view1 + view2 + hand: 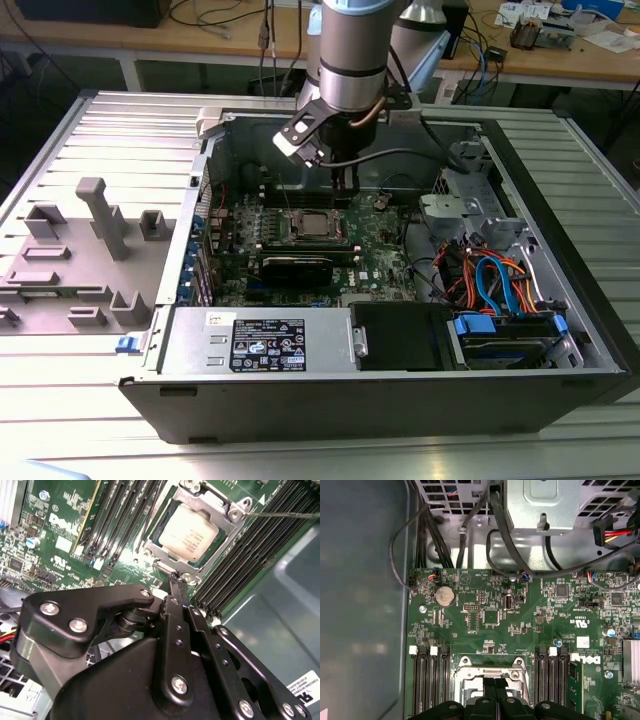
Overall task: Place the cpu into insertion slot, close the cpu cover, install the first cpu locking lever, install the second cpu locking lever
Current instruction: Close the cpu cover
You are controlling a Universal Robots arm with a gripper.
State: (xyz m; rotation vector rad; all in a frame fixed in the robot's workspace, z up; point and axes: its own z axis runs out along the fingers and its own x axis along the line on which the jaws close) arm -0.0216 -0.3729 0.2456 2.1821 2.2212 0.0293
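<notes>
So: the cpu (190, 532) sits flat in the insertion slot (292, 226) on the green circuit board (485, 615), inside the open computer case (400, 400). The cpu cover (212, 502) lies down over it, with the frame round the chip's edges and the metal top showing through the window. Placing and cover look done, as a judgement.

The gripper (175, 577) hangs just beside the socket's edge, tip low over the board. Its fingers are pinched together with no gap in both wrist views, and nothing is held between them.

A thin locking lever (285, 515) runs out from one corner of the cover across the memory slots (120, 515). It's not clear whether it is hooked under its catch or free.

Risks:
- The lever is likely a thin sprung wire. Closed fingertips get little contact on it, so it could slip off sideways and snap back.
- A slip puts the tip onto the board or the memory slots close by, which could scrape parts.
- If the cover is not fully seated, lever force loads the cpu unevenly and socket pins could bend.
- The levers probably have an order. Doing the wrong one first may leave the cover lifted at one edge.
</notes>
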